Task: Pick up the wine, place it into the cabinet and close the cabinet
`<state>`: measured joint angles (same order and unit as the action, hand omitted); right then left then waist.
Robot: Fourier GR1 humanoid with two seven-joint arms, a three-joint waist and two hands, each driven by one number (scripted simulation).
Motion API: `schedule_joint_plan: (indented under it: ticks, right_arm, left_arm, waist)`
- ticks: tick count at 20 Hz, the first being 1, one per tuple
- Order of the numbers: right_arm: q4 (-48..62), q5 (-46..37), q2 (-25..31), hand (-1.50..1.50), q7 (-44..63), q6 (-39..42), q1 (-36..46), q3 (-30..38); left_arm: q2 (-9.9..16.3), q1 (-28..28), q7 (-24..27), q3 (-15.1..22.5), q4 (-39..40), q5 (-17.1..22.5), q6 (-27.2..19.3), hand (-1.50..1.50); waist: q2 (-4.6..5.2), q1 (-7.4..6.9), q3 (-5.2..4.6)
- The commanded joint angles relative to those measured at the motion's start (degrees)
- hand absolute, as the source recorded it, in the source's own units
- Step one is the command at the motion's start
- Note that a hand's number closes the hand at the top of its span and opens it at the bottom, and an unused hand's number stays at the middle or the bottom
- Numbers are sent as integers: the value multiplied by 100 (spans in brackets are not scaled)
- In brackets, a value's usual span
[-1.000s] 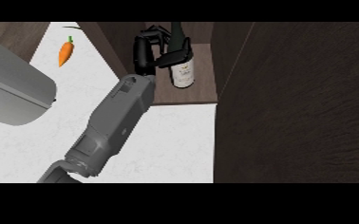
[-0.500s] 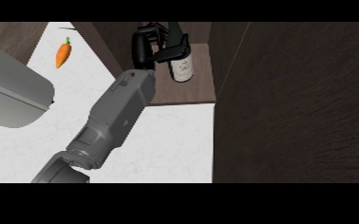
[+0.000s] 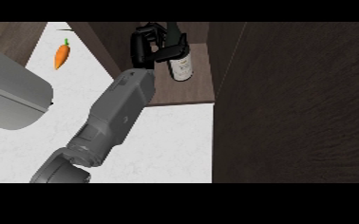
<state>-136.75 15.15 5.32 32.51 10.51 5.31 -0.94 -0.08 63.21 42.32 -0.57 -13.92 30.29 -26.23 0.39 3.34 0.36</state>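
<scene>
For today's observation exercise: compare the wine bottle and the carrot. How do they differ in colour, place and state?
The bottle is dark with a pale label; the carrot is orange with a green top. The bottle is inside the cabinet, on its shelf; the carrot lies on the white counter. The hand is curled round the bottle; nothing touches the carrot. Both are long and narrow.

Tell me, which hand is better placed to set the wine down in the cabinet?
The left hand: its fingers are curled round the wine bottle, which is inside the open cabinet. The right hand shows nowhere in this view.
</scene>
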Motion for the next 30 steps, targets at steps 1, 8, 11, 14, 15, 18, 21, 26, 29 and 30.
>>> schedule_joint_plan:
  ticks: [1, 8, 11, 14, 15, 18, 21, 26, 29, 30]
  right_arm:
    - [-391, 475, 115, -150, 162, 59, -13, 197]
    - [-385, 28, -48, -150, 34, 41, -149, -155]
    - [-311, -23, -93, -150, 126, -146, 124, -141]
    - [-251, 204, 34, -150, -22, 56, -55, 64]
    - [-462, 353, 77, -150, 237, -15, -77, 84]
    - [-377, 192, 34, -150, 101, -79, 124, 88]
    - [-479, 211, 91, -150, 293, -116, 182, 32]
    - [-515, 314, 123, -150, 353, -135, 190, 117]
    - [-302, 54, 10, -150, 203, -126, 312, -125]
    - [-230, 27, 29, -150, 151, -103, 212, -58]
  left_arm:
    - [163, -85, 200, -244, 299, 93, 183, 150]
    - [108, 14, 114, -145, 606, -82, -72, -150]
    - [30, 462, -22, -164, 730, -135, -572, -150]
    - [94, -24, 266, -176, 804, -165, -219, -150]
    - [270, -29, 212, -124, 838, -234, -193, -150]
    - [222, 104, 141, -30, 944, -374, -341, -150]
    - [49, -91, 347, -94, 955, -349, -484, -150]
    - [83, -338, 673, -240, 830, -259, -313, -150]
    - [8, -240, 749, -251, 804, -251, -394, -150]
    - [233, -294, 631, -248, 834, -289, -113, -150]
  waist:
    - [79, 16, -40]
    - [61, -30, -41]
    - [105, 81, -44]
    - [97, 43, -41]
    - [83, 40, -42]
    - [105, 78, -43]
    - [103, 86, -45]
    - [102, 82, -47]
    - [106, 82, -47]
    - [106, 39, -45]
